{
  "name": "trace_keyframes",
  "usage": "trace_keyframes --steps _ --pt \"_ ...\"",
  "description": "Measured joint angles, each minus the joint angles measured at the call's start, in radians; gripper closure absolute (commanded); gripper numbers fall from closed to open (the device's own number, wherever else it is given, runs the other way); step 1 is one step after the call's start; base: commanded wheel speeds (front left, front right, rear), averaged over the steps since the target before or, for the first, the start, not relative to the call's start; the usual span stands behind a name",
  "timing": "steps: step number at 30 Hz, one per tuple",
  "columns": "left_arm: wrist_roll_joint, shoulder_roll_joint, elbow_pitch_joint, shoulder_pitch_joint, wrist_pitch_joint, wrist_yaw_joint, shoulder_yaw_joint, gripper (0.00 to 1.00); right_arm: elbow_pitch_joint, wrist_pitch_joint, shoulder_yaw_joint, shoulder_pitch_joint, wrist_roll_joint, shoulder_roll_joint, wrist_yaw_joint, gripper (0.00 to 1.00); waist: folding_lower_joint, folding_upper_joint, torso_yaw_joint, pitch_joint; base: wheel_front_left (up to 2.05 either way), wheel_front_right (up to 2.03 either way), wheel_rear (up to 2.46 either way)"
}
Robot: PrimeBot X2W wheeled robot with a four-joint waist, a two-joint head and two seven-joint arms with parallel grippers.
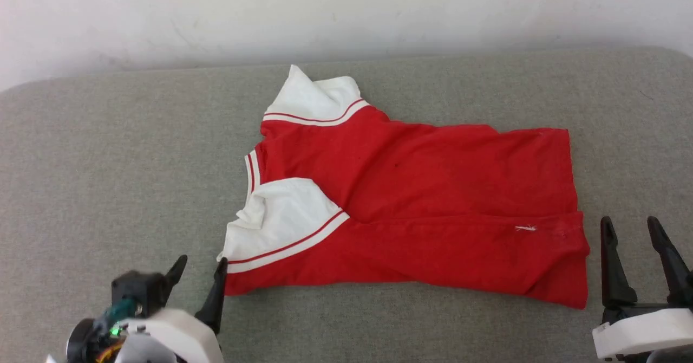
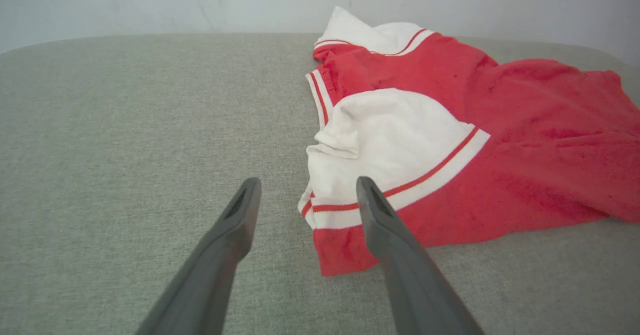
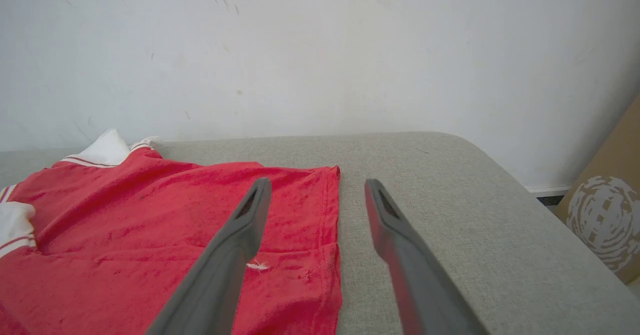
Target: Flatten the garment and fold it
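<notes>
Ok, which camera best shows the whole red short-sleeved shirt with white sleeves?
The head view: the red short-sleeved shirt lies whole on the grey fabric surface, both white sleeves and the hem in frame. The left wrist view shows the sleeve end close up, its hem cut off. The right wrist view shows mostly the hem end.

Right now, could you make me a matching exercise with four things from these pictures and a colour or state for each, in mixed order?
1 garment
2 left gripper
3 right gripper
4 padded surface

A open, beside the red hem
B grey
C red and white
D open, at the near white sleeve

Pairs: 1-C, 2-D, 3-A, 4-B
</notes>
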Motion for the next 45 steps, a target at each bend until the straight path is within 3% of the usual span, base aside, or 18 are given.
trace_keyframes --steps 5,15,16,17,25,32,42,43,44,45 --pt "-0.010 0.052 0.054 -0.075 0.171 -0.035 -0.033 0.00 0.006 0.005 0.012 -0.007 0.000 0.002 0.000 0.00 0.0001 0.0000 -0.014 0.027 0.00 0.00 0.00" --pt "-0.161 0.067 0.092 -0.117 0.434 -0.069 -0.044 0.01 0.016 0.018 0.010 -0.007 -0.002 0.004 0.000 0.00 0.0000 0.0000 -0.054 0.066 0.00 0.00 0.00" --pt "-0.172 0.071 0.089 -0.121 0.450 -0.073 -0.043 0.54 0.017 0.021 0.013 -0.008 -0.003 0.004 0.000 0.00 0.0000 0.0000 -0.056 0.068 0.00 0.00 0.00" --pt "-0.180 0.071 0.088 -0.123 0.458 -0.073 -0.041 1.00 0.018 0.023 0.017 -0.008 -0.006 0.004 0.000 0.00 -0.0001 0.0000 -0.058 0.070 0.00 0.00 0.00" --pt "-0.195 0.042 0.098 -0.124 0.418 -0.089 -0.047 1.00 0.013 0.100 0.057 -0.035 -0.022 -0.036 0.000 0.00 0.0000 0.0000 -0.054 0.069 0.00 0.00 0.00" --pt "-0.195 0.028 0.107 -0.125 0.381 -0.090 -0.049 1.00 0.047 0.322 0.035 -0.032 -0.002 -0.067 0.000 0.00 0.0000 0.0000 -0.034 0.078 0.00 0.00 0.00" --pt "-0.195 0.016 0.107 -0.140 0.354 -0.100 -0.053 1.00 0.122 0.526 0.070 -0.028 0.099 -0.065 0.000 0.00 0.0000 0.0000 -0.003 0.116 0.00 0.00 0.00" --pt "-0.196 0.016 0.107 -0.141 0.351 -0.104 -0.053 1.00 0.121 0.540 0.069 -0.029 0.105 -0.066 0.000 0.16 -0.0001 0.0000 -0.001 0.119 0.00 0.00 0.00" --pt "-0.196 0.016 0.107 -0.142 0.349 -0.106 -0.053 1.00 0.120 0.544 0.067 -0.031 0.109 -0.067 0.000 1.00 -0.0001 0.0000 0.000 0.122 0.00 0.00 0.00" --pt "-0.196 0.016 0.107 -0.146 0.346 -0.106 -0.054 1.00 0.119 0.545 0.066 -0.033 0.109 -0.066 0.000 1.00 -0.0001 0.0000 0.002 0.125 0.00 0.00 0.00"
